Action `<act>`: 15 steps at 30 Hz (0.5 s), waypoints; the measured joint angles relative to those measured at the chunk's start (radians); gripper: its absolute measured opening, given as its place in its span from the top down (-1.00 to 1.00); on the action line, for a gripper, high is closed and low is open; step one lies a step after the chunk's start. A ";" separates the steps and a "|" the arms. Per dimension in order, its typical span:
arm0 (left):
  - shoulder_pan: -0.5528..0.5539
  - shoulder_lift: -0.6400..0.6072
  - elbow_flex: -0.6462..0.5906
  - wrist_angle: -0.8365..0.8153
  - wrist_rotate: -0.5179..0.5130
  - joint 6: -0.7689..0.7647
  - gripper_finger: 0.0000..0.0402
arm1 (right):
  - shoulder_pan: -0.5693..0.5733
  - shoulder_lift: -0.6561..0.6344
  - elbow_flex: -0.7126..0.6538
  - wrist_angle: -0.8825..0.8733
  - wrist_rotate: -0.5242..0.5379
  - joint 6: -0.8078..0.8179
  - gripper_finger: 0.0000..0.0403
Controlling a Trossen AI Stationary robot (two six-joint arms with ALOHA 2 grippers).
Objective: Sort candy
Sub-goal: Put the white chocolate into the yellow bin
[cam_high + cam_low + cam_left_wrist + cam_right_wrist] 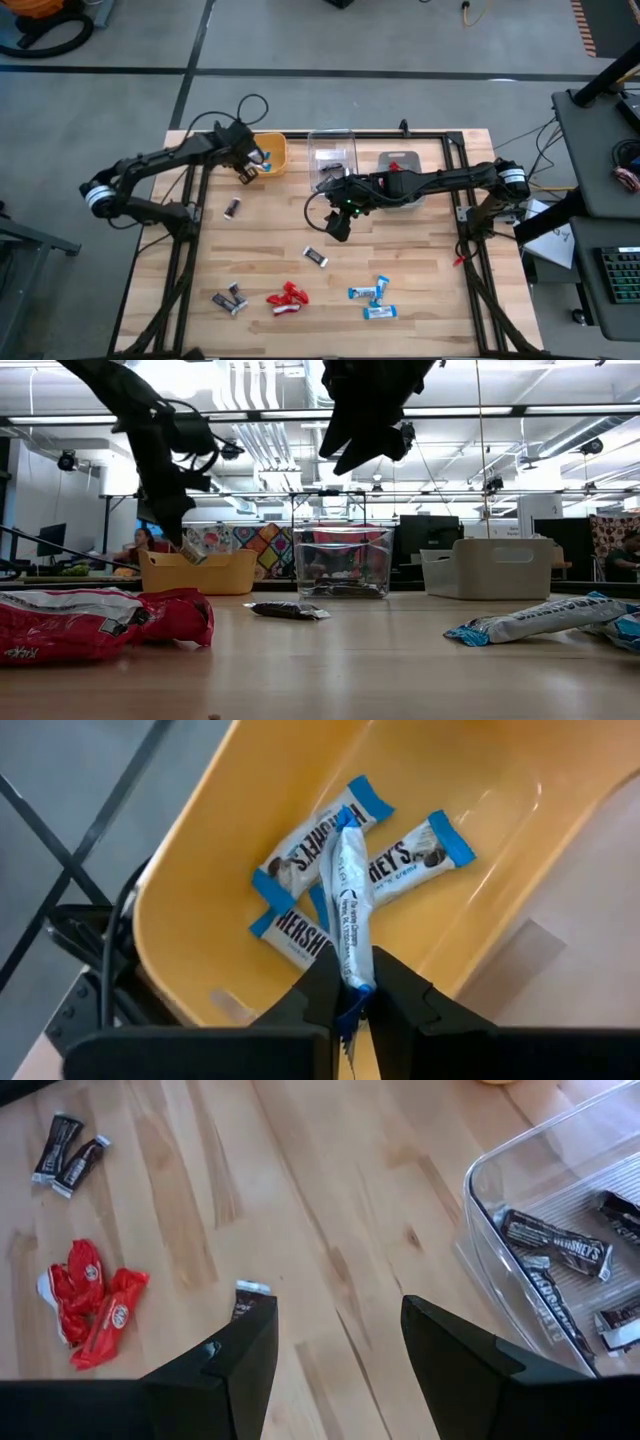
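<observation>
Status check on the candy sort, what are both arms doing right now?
Left gripper shut on blue-and-white candy over yellow bin. Right gripper open, empty, above table. Nothing in the way.

Pale wood table (400,270), glossy candy (352,910) wrappers (crinkled), clear plastic bin (560,1200)

Worktop (330,660) | near left: red candy (100,622) | near right: blue-and-white candy (540,622) | centre: dark candy (288,610) | rear: yellow bin (198,572), clear bin (343,563), grey bin (490,567) | left gripper (185,545) above yellow bin

Grey concrete floor (120,40) around the table — bright ceiling lights (180,375), monitors (430,530) behind.
</observation>
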 joint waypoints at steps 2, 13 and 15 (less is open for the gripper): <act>0.000 0.021 0.000 0.014 -0.003 0.000 0.87 | 0.000 0.000 0.000 -0.004 0.000 0.000 -0.01; 0.000 0.048 0.000 0.045 -0.007 -0.022 0.53 | 0.003 0.000 0.000 -0.071 -0.011 0.073 -0.01; 0.000 0.033 0.000 0.045 -0.006 -0.041 0.49 | 0.008 0.000 0.000 -0.084 -0.011 0.097 -0.01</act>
